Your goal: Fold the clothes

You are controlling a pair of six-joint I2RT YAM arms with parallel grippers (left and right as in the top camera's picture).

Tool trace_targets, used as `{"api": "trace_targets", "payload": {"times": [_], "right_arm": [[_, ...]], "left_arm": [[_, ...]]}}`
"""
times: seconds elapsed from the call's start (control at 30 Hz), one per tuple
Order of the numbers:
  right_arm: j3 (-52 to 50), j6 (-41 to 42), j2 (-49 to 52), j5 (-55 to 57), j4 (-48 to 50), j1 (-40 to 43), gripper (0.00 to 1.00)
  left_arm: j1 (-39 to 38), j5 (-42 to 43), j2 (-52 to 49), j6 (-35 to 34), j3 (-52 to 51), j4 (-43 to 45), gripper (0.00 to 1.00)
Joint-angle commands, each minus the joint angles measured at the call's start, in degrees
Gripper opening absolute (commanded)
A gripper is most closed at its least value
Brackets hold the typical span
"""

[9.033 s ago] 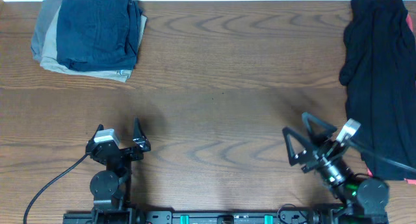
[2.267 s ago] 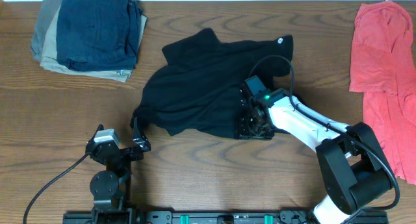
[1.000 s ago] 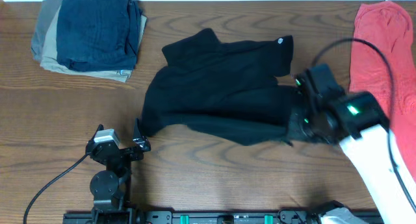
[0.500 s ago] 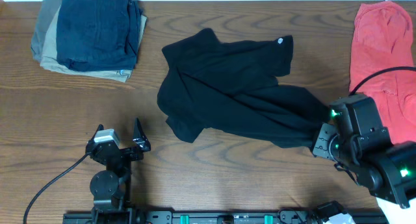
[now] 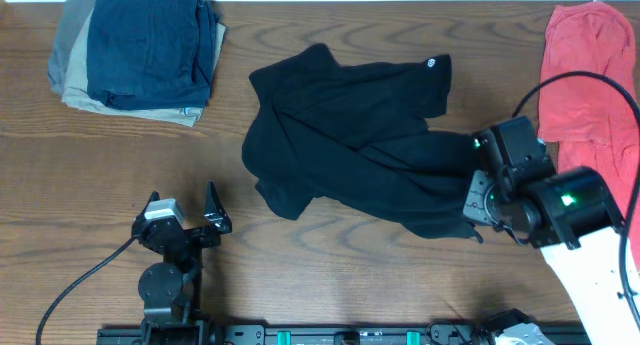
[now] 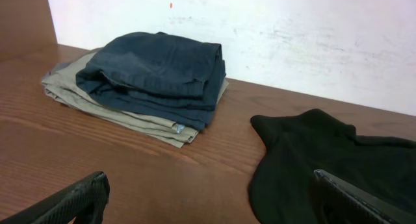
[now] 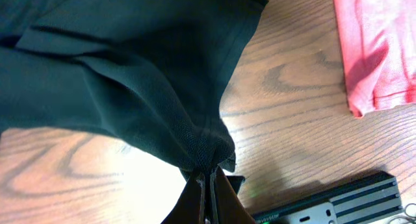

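Observation:
The clothes, one black garment (image 5: 360,135) with a small round white logo (image 5: 431,62), lie rumpled in the middle of the table. My right gripper (image 5: 472,207) is shut on the garment's lower right edge. In the right wrist view the black fabric (image 7: 123,68) bunches into a pinch right at the closed right gripper (image 7: 207,175), lifted above the wood. My left gripper (image 5: 182,213) rests open near the front left, apart from the garment. The left wrist view shows the black garment (image 6: 318,159) ahead to the right between my spread fingertips (image 6: 91,188).
A folded navy and khaki stack (image 5: 135,50) sits at the back left, also in the left wrist view as the navy and khaki pile (image 6: 149,81). A coral-red garment (image 5: 590,85) lies along the right edge, and the same red garment (image 7: 374,42) shows in the right wrist view.
My right gripper has dragged the garment's lower edge to the right and then drawn back a little towards the middle. The garment's left side has shifted right. The left arm has not moved.

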State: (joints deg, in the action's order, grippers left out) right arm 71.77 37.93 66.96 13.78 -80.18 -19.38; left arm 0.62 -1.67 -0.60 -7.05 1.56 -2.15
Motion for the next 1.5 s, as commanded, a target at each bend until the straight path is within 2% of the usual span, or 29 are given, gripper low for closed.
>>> {"api": "trace_targets", "payload": {"times": [0.0, 0.3, 0.43, 0.57, 0.7, 0.8, 0.97, 1.1, 1.2, 1.3, 1.47], "right_arm": [[-0.33, 1.46, 0.66, 5.68, 0.33, 2.27, 0.02], [-0.33, 0.52, 1.92, 4.33, 1.77, 9.31, 0.01], [-0.33, 0.52, 3.56, 3.34, 2.47, 9.25, 0.01], [-0.37, 0.52, 5.84, 3.32, 3.74, 9.25, 0.01], [-0.37, 0.55, 8.83, 2.47, 4.79, 9.25, 0.02], [-0.39, 0.55, 11.02, 1.99, 4.74, 9.25, 0.01], [-0.37, 0.55, 13.64, 1.18, 5.01, 9.25, 0.01], [-0.37, 0.55, 14.23, 0.94, 5.18, 9.25, 0.01], [-0.37, 0.55, 14.25, 0.96, 5.18, 9.25, 0.01], [-0.37, 0.24, 14.27, 0.94, 5.16, 9.25, 0.01], [-0.37, -0.79, 14.27, 0.96, 5.01, 9.22, 0.01]], "left_arm": [[-0.17, -0.46, 0.31, 0.96, -1.33, -1.90, 0.98], [-0.17, 0.15, 0.31, 0.22, -1.33, -1.88, 0.98], [-0.17, 7.43, 0.31, -2.40, -1.33, -1.46, 0.98], [-0.17, 18.51, -0.90, -4.24, -1.27, -0.59, 0.98], [-0.20, 20.76, -5.95, -4.22, -0.81, -0.85, 0.98], [-0.22, 21.86, -13.57, -3.72, 1.27, -1.70, 0.98], [-0.24, 29.59, -31.63, 2.19, 10.34, -3.34, 0.98], [-1.79, 29.49, -48.59, 8.46, 24.02, -14.03, 0.98], [-2.99, 29.57, -60.46, 9.79, 33.51, -21.90, 0.98], [-3.50, 29.55, -69.07, 9.81, 37.07, -21.68, 0.98], [-3.50, 29.55, -79.36, 9.79, 37.16, -19.37, 0.98]]}}
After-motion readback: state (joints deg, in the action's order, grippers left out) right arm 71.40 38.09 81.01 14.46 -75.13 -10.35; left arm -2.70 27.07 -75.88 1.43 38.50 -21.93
